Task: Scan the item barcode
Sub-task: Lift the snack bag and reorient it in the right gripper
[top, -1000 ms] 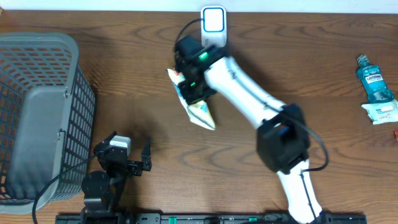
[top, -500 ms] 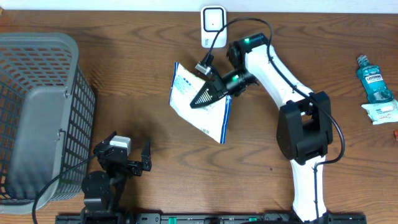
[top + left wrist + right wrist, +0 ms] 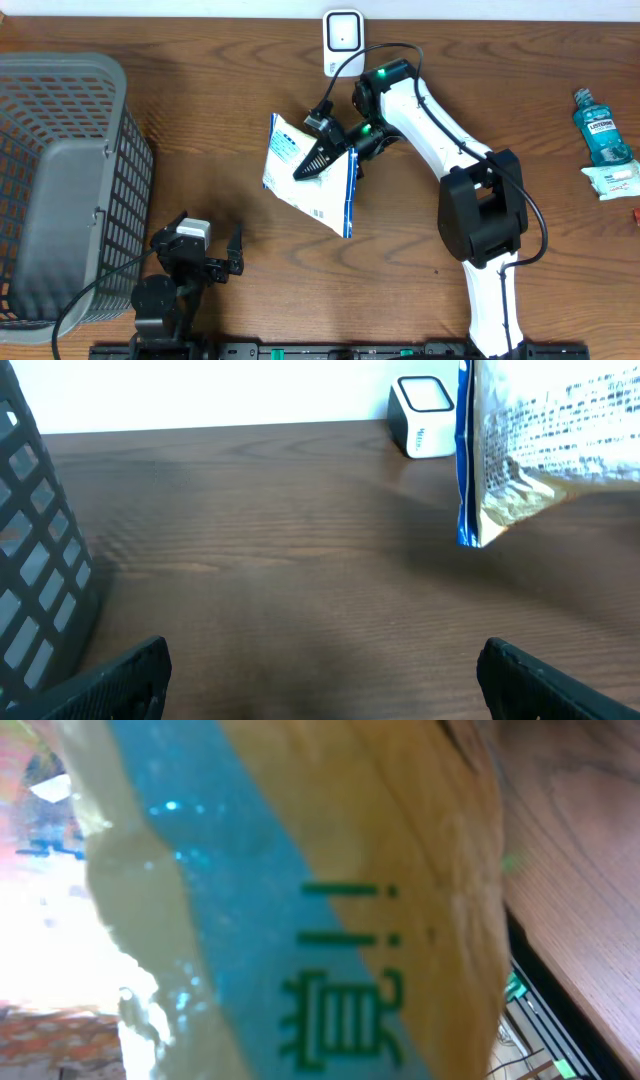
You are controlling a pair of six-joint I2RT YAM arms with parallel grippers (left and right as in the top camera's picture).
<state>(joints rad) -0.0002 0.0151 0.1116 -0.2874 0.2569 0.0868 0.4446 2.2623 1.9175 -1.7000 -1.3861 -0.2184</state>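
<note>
The table (image 3: pixel 200 130) is dark brown wood with a plain grain, and a strip of white wall (image 3: pixel 200 390) runs along its far edge.

A grey basket (image 3: pixel 60 80) with slatted sides stands at the left end. Its solid grey floor shows from overhead, and one slatted wall fills the left edge of the left wrist view.

The scanner (image 3: pixel 342 40), a small white box, stands at the far edge near the middle. The bag (image 3: pixel 328 200), white with blue edges and fine print, is held up off the table just in front of the scanner and a little to its left, tilted, with a shadow on the wood under it. The right gripper (image 3: pixel 312 162) has its fingers clamped on the bag near its upper edge. In the right wrist view the bag fills nearly the whole picture, tan and blue with green print, blurred by closeness.

The left gripper (image 3: pixel 232 258) is held well above the table near the front edge beside the basket, its fingers (image 3: pixel 120 675) wide apart with nothing between them.

A black cable (image 3: pixel 340 75) from the right arm loops across in front of the scanner. Far right lie a teal bottle (image 3: pixel 603 128) and, just beside it, a white pack (image 3: pixel 615 180), well apart from the bag.
</note>
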